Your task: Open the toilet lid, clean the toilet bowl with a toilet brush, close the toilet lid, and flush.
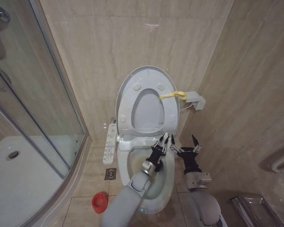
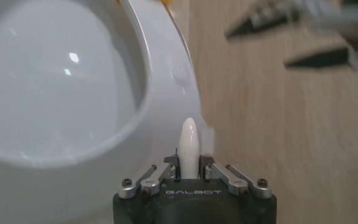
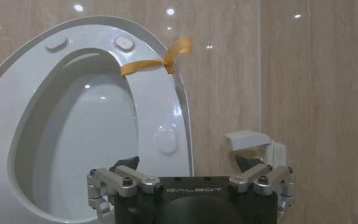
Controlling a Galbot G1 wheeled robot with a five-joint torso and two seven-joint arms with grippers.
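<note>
A: Start at the left. Where does the toilet brush (image 1: 164, 139) sit against the bowl?

B: On the floor by the bowl's front left corner stands the red cup holder (image 1: 100, 202), with no brush in it. The left gripper (image 1: 165, 141) is clenched on the thin white handle, over the toilet bowl (image 1: 162, 187) near its back right rim. In the head view the stick points up past the fingertips, toward the raised lid.

A: So the bowl lies below and in front of that gripper?

B: Yes, as I judge it. The handle's long axis runs roughly along the gripper's own line. I cannot make out the bristle head, so I cannot say which way it hangs.

A: And the lid?

B: The toilet lid (image 1: 164, 78) stands upright against the back wall, with the seat raised against it and the yellow strap (image 1: 173, 95) at its right edge.

A: The right arm?

B: The right gripper (image 1: 195, 144) hangs just beside the bowl's right rim, fingers spread and holding nothing. It is the nearer arm to the strap.

A: What do the wrist views add?

B: The left wrist view shows the handle's rounded white tip (image 2: 189, 148) pinched between the jaws. The right wrist view shows the strap's knot (image 3: 156, 61) and the bumpers (image 3: 124, 43).
</note>
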